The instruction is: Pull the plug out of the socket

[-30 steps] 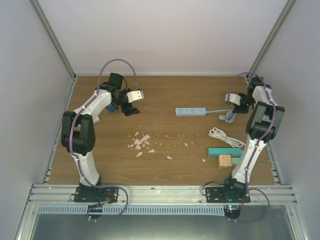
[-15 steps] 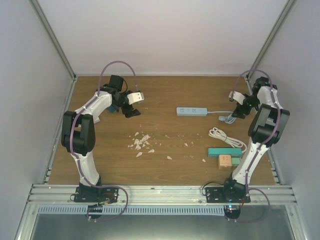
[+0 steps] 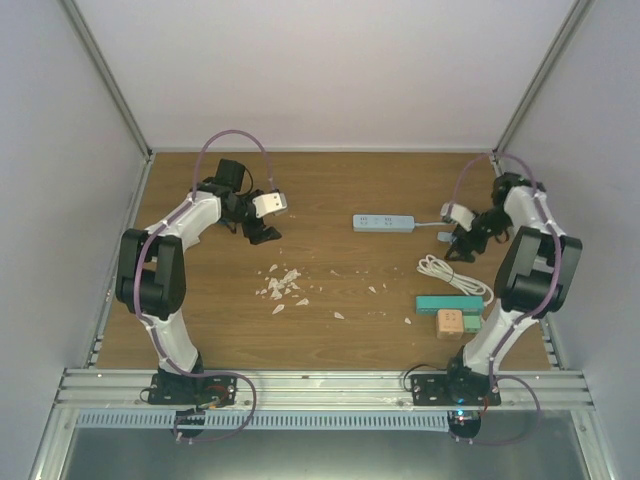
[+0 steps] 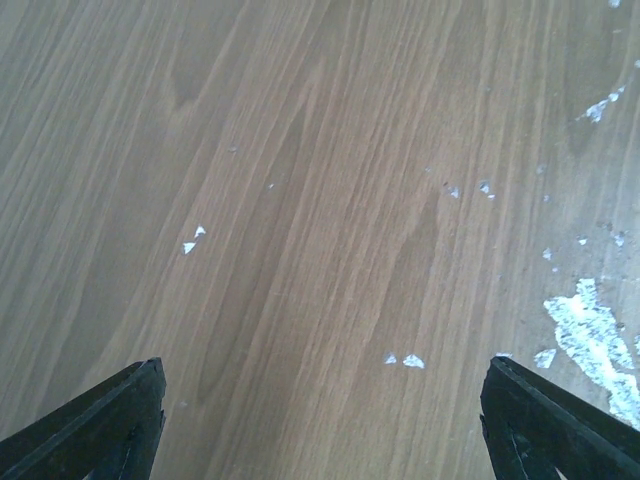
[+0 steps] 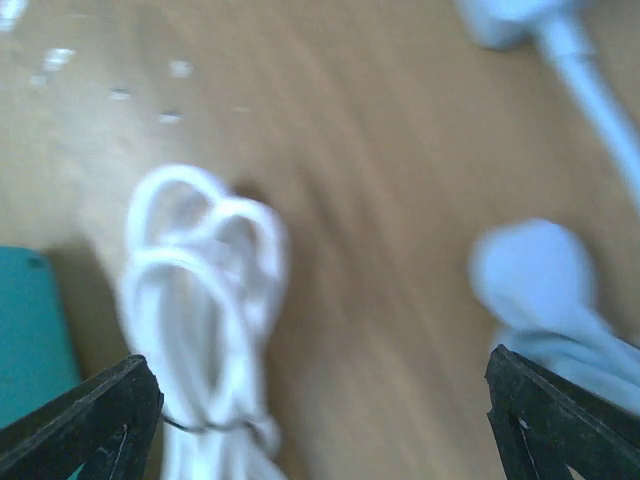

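- Top external view shows the strip (image 3: 383, 222) lying flat at the far middle of the surface (image 3: 330, 180). Its sockets face up with nothing that I can see standing in them, and its cord runs off right toward my right arm.
- Right wrist view: my right jaws stand wide, one tip in each lower corner, with white cord and bare wood between them. I judge they hang some way above the surface so as not to catch the cords below.
- The plug (image 5: 535, 275) lies on the wood toward the right of that view, near my right tip and apart from the strip's end at the top right. The picture is smeared, so I take that pale rounded shape for the plug rather than know it.
- With the plug apart from the strip and my jaws wide, I judge the pull done and another hold still to come.
- A white coil (image 5: 200, 300) lies to the left in the same view, beside a teal box (image 5: 30, 330). The box is no part of the job, but I judge the coil is what my right jaws go to next.
- Left wrist view: my left jaws are wide too and hold nothing, over bare wood dotted with white flecks (image 4: 590, 330). That arm sits well apart from the strip on the left, out of the way, since by my reckoning nothing there needs bracing.
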You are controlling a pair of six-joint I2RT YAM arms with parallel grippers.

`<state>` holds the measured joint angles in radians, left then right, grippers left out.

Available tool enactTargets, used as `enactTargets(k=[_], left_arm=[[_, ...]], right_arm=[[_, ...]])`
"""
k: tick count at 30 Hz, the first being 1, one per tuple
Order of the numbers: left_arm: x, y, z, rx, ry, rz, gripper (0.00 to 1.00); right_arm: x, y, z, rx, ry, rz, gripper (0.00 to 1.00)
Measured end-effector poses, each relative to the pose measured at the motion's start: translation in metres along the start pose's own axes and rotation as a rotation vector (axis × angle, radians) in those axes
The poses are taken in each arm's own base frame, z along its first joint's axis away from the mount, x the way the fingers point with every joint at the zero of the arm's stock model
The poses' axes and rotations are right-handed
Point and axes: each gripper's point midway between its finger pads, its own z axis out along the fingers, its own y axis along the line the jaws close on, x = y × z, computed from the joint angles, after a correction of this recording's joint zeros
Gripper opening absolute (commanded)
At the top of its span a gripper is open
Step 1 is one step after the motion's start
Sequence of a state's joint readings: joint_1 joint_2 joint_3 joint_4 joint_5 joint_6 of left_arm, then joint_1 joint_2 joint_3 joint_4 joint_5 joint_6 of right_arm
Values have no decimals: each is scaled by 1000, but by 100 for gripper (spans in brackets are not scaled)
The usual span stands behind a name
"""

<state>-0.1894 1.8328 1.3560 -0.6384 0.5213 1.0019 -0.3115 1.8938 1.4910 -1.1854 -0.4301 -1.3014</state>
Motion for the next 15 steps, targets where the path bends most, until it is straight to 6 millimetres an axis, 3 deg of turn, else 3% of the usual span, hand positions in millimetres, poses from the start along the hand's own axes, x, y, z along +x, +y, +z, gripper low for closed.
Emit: enactTargets(k=[4, 10, 15], left_arm=[[-3, -5, 1, 16, -20, -10, 86], [-1, -19, 5, 46, -27, -19, 86], [-2, -27, 3, 53, -35, -21, 85]], right_arm=[[-10, 46, 25, -108, 26, -35, 86], [-4, 65, 48, -157, 56, -27, 77], [-3, 63, 63, -131, 81, -36, 41]])
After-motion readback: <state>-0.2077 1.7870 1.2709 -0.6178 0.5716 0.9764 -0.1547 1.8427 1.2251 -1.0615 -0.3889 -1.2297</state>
